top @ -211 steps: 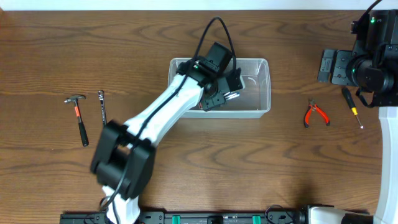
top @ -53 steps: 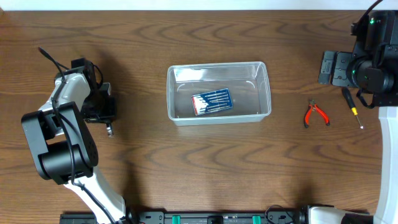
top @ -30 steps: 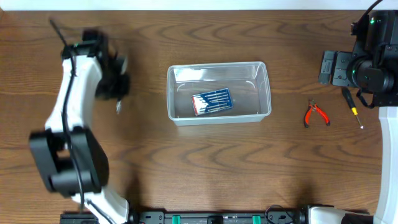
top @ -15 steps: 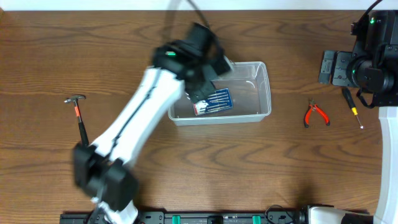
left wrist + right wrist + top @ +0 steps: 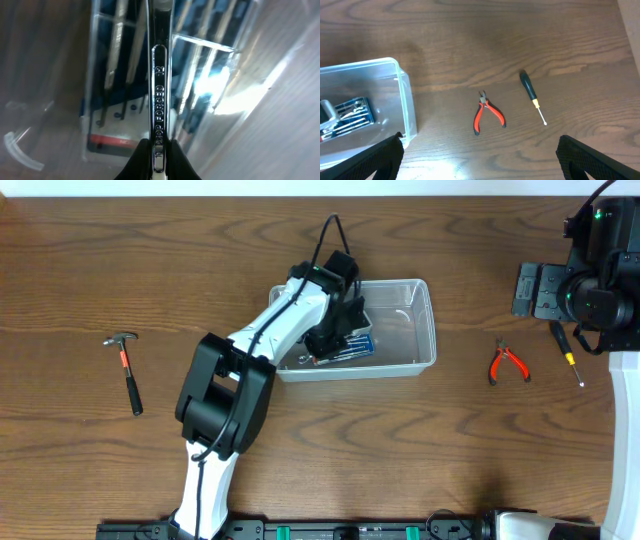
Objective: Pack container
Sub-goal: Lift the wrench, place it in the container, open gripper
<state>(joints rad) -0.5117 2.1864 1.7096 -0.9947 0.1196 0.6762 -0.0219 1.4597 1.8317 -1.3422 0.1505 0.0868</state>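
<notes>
Clear plastic container [image 5: 430, 325] sits midway across the desk [image 5: 450, 440] from overhead, my left gripper [image 5: 335, 342] down inside it. Left wrist: that gripper is clamped on a wrench [image 5: 158, 85] above a blue case [image 5: 112, 115]. Right wrist: I see the right gripper [image 5: 480, 142] spread wide, container at left, pliers [image 5: 489, 118] to its right.

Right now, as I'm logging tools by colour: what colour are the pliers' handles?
Red. The pliers show best in the right wrist view.
</notes>
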